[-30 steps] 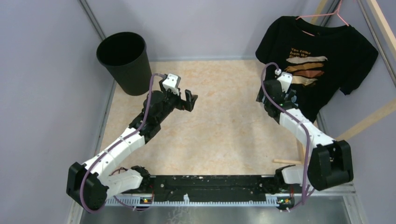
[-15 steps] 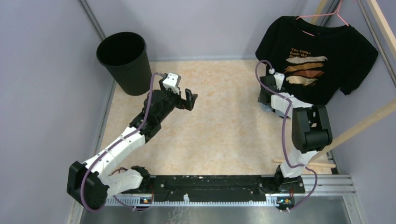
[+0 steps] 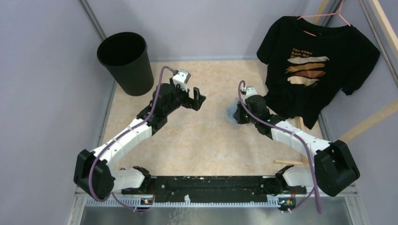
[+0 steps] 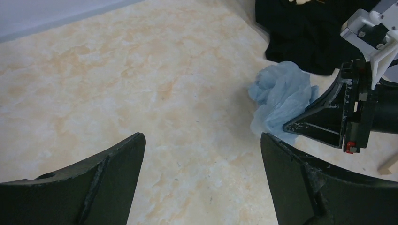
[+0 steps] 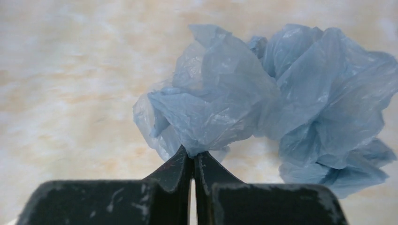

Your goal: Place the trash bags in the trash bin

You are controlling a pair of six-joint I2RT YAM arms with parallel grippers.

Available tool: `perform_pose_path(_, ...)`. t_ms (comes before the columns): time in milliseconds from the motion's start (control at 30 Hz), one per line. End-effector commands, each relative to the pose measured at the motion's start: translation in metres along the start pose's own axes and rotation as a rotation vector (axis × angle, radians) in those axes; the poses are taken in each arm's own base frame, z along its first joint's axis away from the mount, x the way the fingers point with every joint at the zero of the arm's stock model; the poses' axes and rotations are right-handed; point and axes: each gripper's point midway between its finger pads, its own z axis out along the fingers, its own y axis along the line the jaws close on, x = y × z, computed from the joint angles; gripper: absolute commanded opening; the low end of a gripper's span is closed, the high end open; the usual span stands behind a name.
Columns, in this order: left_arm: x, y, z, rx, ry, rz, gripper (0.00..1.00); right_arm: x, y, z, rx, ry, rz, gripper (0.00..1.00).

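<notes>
Against beige tabletop (image 3: 211,145), right jaws pinch the trash bag (image 5: 263,93).

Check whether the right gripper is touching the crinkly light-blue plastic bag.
Touching. The right wrist view shows the right gripper with its jaws pinched together on a fold of the crinkly light-blue plastic bag.

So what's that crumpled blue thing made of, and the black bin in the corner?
The trash bag looks like thin plastic film: translucent light blue, sharply crinkled, pinched in the right end effector. The trash bin seems to be moulded plastic, with smooth matte black sides, though this view cannot confirm it.
</notes>
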Motion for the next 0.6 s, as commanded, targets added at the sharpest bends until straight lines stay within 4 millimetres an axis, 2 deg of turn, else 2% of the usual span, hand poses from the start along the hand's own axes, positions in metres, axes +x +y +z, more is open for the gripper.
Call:
perform_pose_path(0, -0.003, -0.020, 0.011, 0.095, 0.041, -0.047, 0.99, 0.003, 0.083, -0.019, -0.460, 0.021, 0.080, 0.00)
perform_pose_path(100, 0.004, -0.019, 0.014, 0.093, 0.062, -0.056, 0.99, 0.021, 0.111, -0.026, -0.597, 0.119, 0.083, 0.00)
perform_pose_path(200, 0.007, -0.018, 0.015, 0.086, 0.066, -0.060, 0.99, 0.035, 0.113, -0.029, -0.596, 0.181, 0.070, 0.27)
perform_pose_path(300, 0.013, -0.020, 0.017, 0.087, 0.085, -0.082, 0.99, 0.032, 0.102, -0.035, -0.534, 0.168, 0.043, 0.50)
perform_pose_path(400, 0.029, -0.022, 0.025, 0.089, 0.131, -0.123, 0.99, 0.014, 0.087, -0.045, -0.442, 0.105, 0.007, 0.61)
perform_pose_path(500, 0.044, -0.026, 0.034, 0.095, 0.203, -0.181, 0.99, -0.007, 0.059, -0.051, -0.287, 0.010, -0.011, 0.74)
perform_pose_path(567, 0.060, -0.029, 0.038, 0.099, 0.276, -0.219, 0.99, -0.018, 0.041, -0.054, -0.203, -0.036, 0.000, 0.79)
